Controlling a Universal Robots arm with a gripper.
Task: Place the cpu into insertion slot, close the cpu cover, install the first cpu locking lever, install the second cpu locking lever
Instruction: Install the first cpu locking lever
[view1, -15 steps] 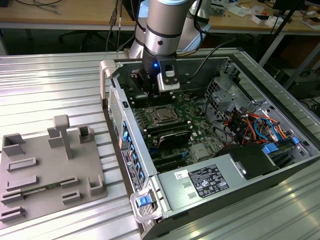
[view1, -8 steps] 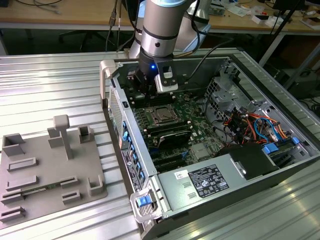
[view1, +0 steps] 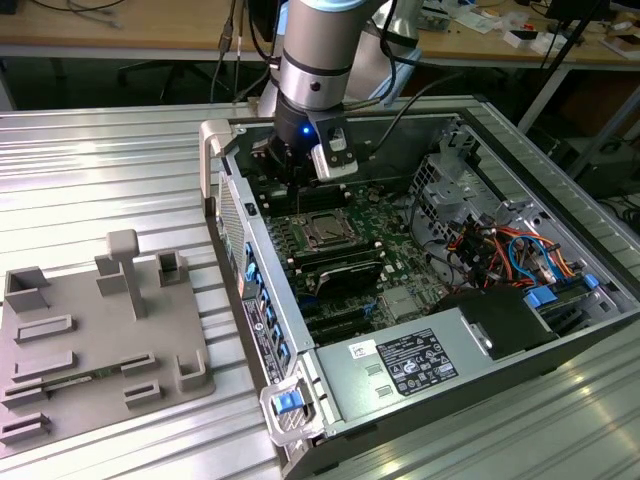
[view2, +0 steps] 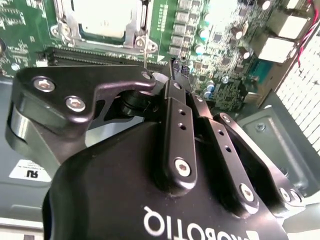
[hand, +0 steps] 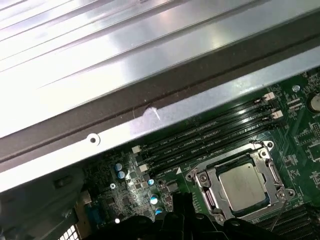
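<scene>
In the exterior view the end effector (view1: 296, 180), tips pressed together on nothing visible, hangs just beyond the slot (view1: 322, 231). The cpu (hand: 243, 181) lies seated there, nearer and slightly right, under the lowered cover (hand: 206, 186).

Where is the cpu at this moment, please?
The cpu sits in its silver-framed socket near the middle of the green board inside the open computer case, with long black memory slots alongside it in the first wrist view.
</scene>
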